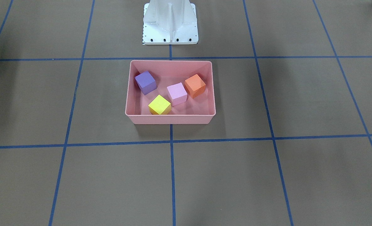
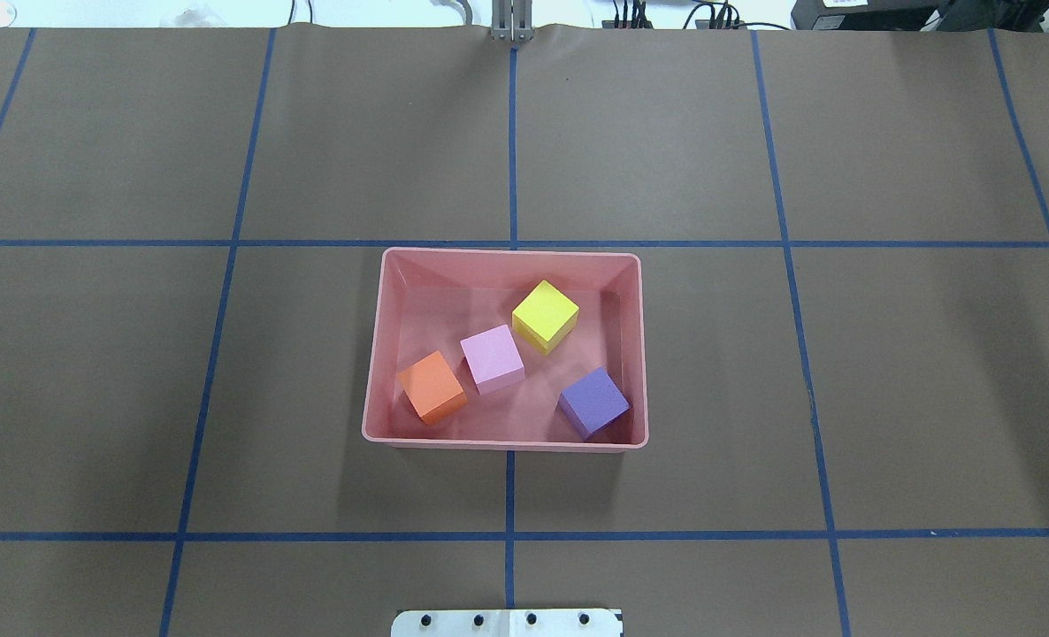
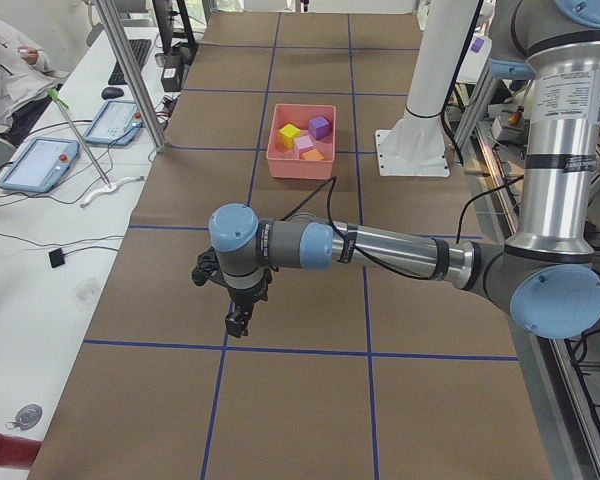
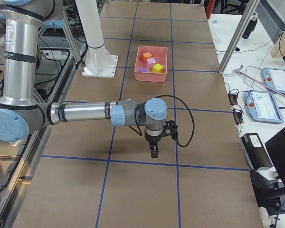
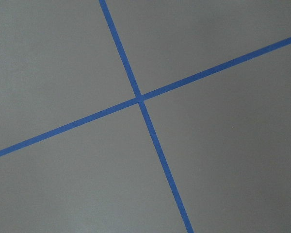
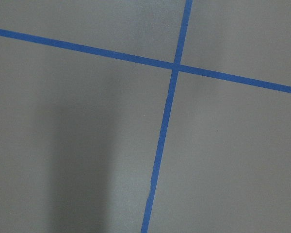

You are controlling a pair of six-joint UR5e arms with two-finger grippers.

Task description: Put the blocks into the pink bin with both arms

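Observation:
The pink bin (image 2: 372, 372) stands at the table's middle, and it also shows in the front view (image 1: 170, 119). All four blocks lie inside it, apart from one another: the yellow block (image 2: 545, 316), the dark purple block (image 2: 593, 402), the light pink block (image 2: 492, 358) and the orange block (image 2: 432, 387). My left gripper (image 3: 238, 322) shows only in the exterior left view, well above bare table far from the bin. My right gripper (image 4: 154, 153) shows only in the exterior right view, likewise far from the bin. I cannot tell whether either is open or shut. Both wrist views show only tape lines.
The white pedestal base (image 1: 170, 22) stands just behind the bin on the robot's side. Blue tape lines grid the brown table. Metal posts (image 3: 130, 70) and a side desk with tablets (image 3: 40, 165) line the far edge. A person sits at that desk.

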